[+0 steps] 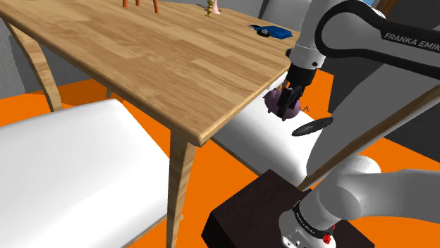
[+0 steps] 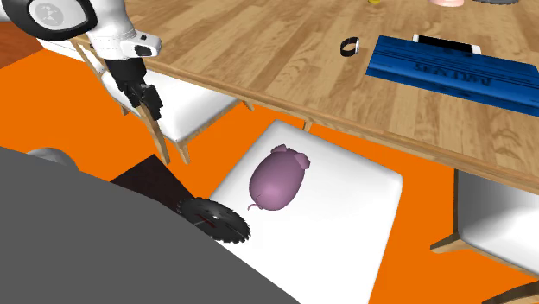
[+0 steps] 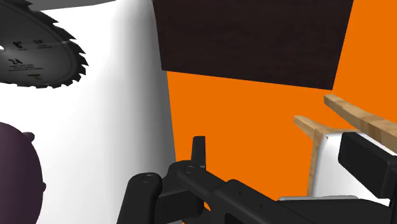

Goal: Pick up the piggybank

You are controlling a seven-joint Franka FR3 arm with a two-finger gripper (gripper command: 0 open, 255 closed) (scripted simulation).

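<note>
Shoulder cam behind stand [image 1: 257,211], facing over table [image 1: 141,56]; second exterior high, close over white seat [image 2: 363,203]; both share piggybank [image 2: 276,180].

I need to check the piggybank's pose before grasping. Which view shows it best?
The second exterior view: the purple piggybank lies whole and unobstructed on the white seat. In the shoulder view the gripper covers part of the piggybank; the wrist view catches its dark rounded edge.

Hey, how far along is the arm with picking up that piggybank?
Nothing is done yet: the purple piggybank lies on the white seat beside a saw blade, untouched. In hand: the gripper hangs open off to the side, apart from it. Left: move over it, close, lift.
</note>
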